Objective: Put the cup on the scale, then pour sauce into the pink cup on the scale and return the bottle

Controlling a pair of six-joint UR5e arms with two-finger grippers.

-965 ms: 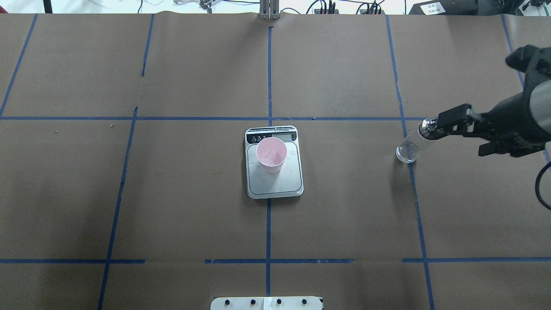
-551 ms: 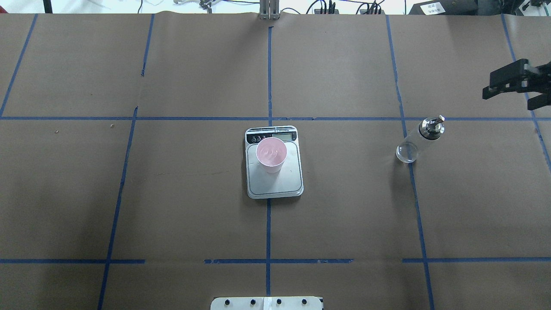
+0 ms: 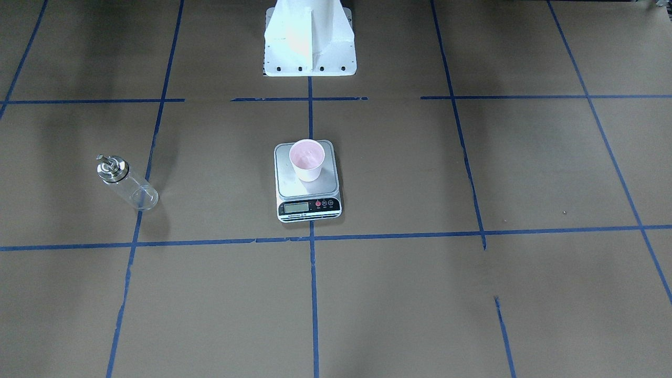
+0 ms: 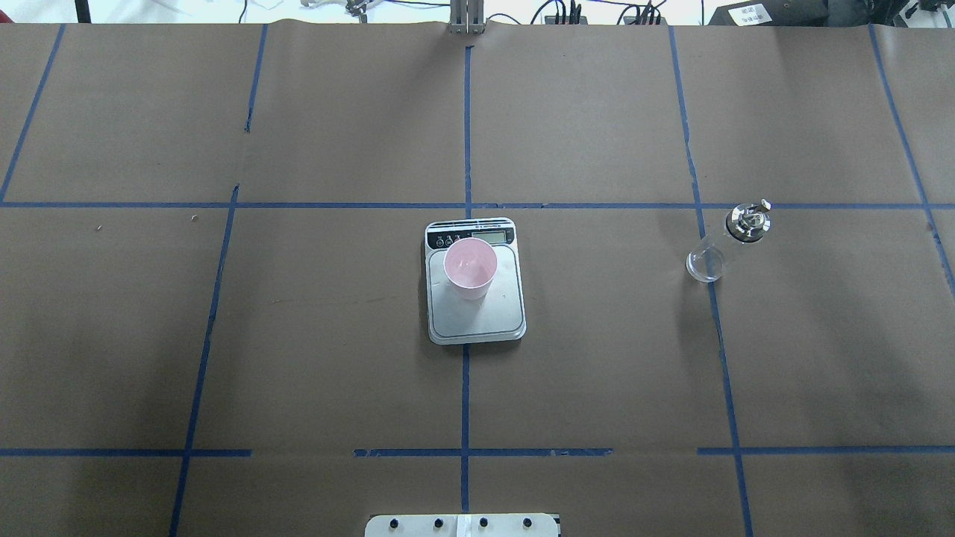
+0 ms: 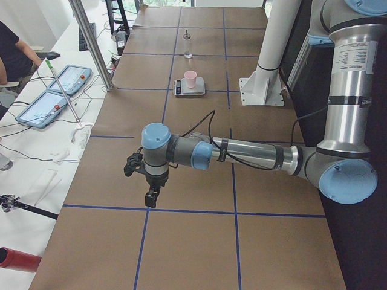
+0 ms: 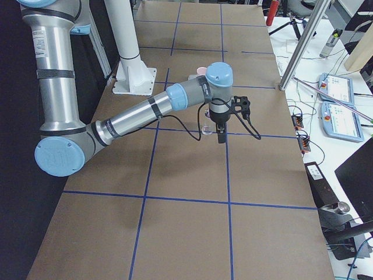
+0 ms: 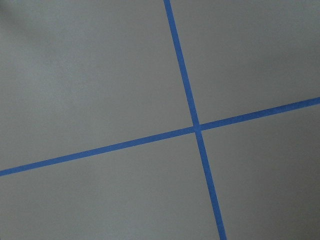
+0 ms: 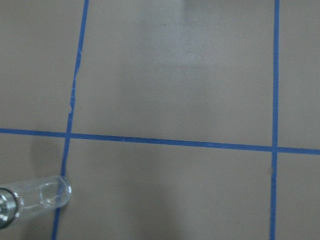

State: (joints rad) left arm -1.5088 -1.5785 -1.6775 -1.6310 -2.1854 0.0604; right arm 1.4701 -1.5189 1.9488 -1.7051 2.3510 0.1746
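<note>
So from my remote seat: the small pale pink tapered cup [image 4: 470, 268] is sitting upright on the silver platform of the little white digital scale [image 4: 477, 322], toward the display end. The clear cylindrical glass bottle [image 4: 727, 242] with the shiny metal cap stands upright on the brown paper-covered counter [image 4: 298, 335], well off to the robot's right of the scale, with nothing holding it. I'd guess the job is basically wrapped up, though I can't make out any sauce in either vessel because it's too clear. Handling-wise, I'd treat that bottle as stiff, slick and breakable, and probably top-heavy from the cap. I'd clamp it mid-body just under the shoulder, never on the spout. The cup looks feather-light and crushable, so it'd want a gentle pinch on the wall. As for views, the overhead and front-facing cams show no arms at all. Only the side cams do: the left end effector [image 5: 149, 202] hangs over bare counter well out from the scale on the robot's left, and the right end effector [image 6: 220, 139] hangs well out from the scale on the robot's right. From those angles I can't tell whether either one is spread or closed. The right wrist cam catches the bottle in its lower-left corner, while the left wrist cam only sees crossing blue tape. The front cam shows the LCD, but it's too small to read.
</note>
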